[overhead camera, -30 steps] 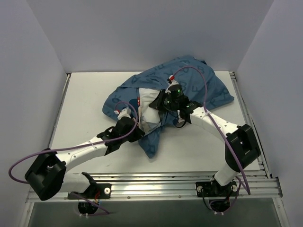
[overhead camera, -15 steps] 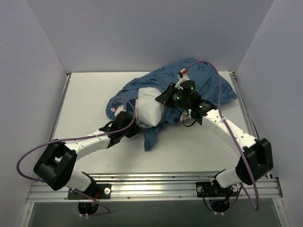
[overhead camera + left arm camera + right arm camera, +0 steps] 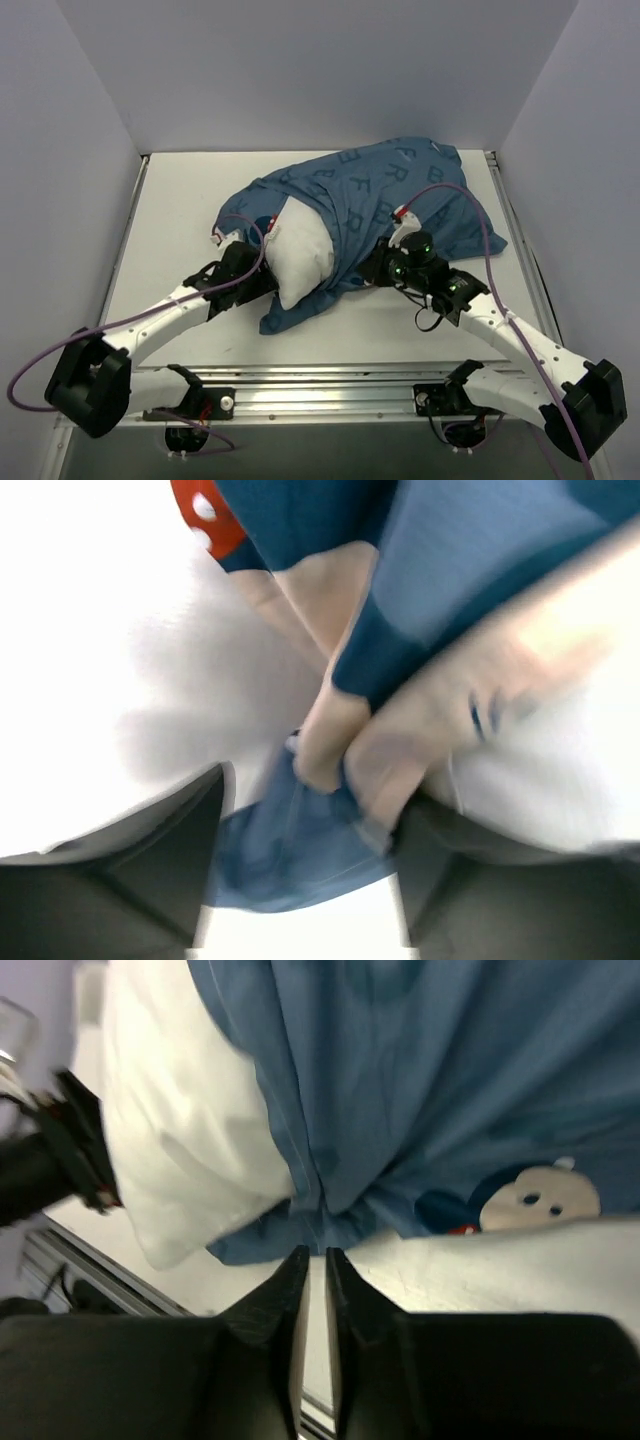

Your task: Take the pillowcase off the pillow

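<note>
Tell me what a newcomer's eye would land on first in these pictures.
The dark blue lettered pillowcase sprawls across the middle of the table, and the plump white pillow bulges out of its near-left opening. The left gripper is open around bunched blue fabric beside the pillow. The right gripper hovers empty over the pillowcase's near edge to the right of the pillow.

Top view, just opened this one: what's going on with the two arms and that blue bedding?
Two robot arms are working a blue pillowcase off a white pillow on the table. The right gripper is nearly shut and empty above the pillowcase's near edge. The left gripper sits at the bare end of the pillow with blue fabric bunched between its fingers; it is not clamped. Only one end of the pillow is out.
</note>
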### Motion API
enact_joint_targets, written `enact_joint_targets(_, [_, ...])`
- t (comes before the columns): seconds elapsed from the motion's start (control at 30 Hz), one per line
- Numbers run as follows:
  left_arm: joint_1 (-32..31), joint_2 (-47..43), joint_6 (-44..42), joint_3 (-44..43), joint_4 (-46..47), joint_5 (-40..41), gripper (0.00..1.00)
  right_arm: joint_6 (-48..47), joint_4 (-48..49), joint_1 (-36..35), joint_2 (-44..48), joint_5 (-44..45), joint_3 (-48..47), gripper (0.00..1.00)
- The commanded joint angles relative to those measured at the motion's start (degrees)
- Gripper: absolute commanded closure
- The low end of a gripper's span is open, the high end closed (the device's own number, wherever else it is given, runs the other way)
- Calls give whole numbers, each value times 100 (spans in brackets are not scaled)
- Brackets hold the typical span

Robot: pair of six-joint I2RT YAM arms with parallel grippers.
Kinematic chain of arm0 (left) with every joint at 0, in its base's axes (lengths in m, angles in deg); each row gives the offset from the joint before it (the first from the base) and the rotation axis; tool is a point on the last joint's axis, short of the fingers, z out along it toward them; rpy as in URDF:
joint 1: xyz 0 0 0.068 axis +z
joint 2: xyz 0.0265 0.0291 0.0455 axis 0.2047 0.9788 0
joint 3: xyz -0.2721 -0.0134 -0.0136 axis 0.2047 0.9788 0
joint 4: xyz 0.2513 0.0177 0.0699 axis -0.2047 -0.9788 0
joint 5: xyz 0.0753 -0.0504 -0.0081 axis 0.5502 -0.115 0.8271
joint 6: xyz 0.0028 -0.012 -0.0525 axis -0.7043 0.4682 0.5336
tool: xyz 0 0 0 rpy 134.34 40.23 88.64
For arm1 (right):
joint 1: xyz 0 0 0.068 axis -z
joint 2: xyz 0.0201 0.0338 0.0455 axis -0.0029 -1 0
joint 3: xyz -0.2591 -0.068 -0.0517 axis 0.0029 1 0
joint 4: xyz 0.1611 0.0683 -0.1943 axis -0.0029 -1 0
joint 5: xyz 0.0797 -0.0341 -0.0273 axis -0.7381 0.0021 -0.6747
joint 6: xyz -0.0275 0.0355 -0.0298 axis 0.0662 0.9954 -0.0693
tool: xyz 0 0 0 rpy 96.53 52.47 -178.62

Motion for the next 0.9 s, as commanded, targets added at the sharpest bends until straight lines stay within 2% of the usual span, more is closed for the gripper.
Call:
enact_joint_targets(0.0, [-32,-632,-521,-512,-725,173,23,-450,-128,-540,-83,802,-176,89])
enact_joint_targets(0.07, [3,-912,-951,-767,-1016,470,14,-581,-128,-840,-398,1093,-518,77])
enact_joint_targets(0.17, [187,-1063,-1514,-1338,-1439,613,11,-941,-128,-1226,-838,1671,-1131,59])
enact_joint_targets(0.23, [345,-1055,-1875,-1620,-1396,482,11,-1336,-128,-1437,-1094,1962,-1528,45])
enact_joint_targets(0.33, [706,-792,-2226,-1970,-1142,-36,11,-1898,-128,-1745,-1726,2350,-2355,31])
enact_joint_targets(0.43, [873,-239,-2472,-2331,-790,-458,12,-2224,-102,-1825,-2420,2526,-3014,23])
enact_joint_targets(0.6, [1058,772,-2710,-2886,-473,-995,16,-2682,109,-1816,-3432,2614,-3507,17])
enact_joint_targets(0.77, [1084,1116,-2746,-3132,-377,-1329,17,-2596,267,-1588,-4064,2500,-3166,13])
enact_joint_targets(0.8, [1084,1125,-2763,-3124,-359,-1364,17,-2473,294,-1396,-4100,2500,-3035,13])
enact_joint_targets(0.87, [1084,1160,-2781,-3124,-341,-1443,17,-2236,451,-1176,-4040,2483,-2534,25])
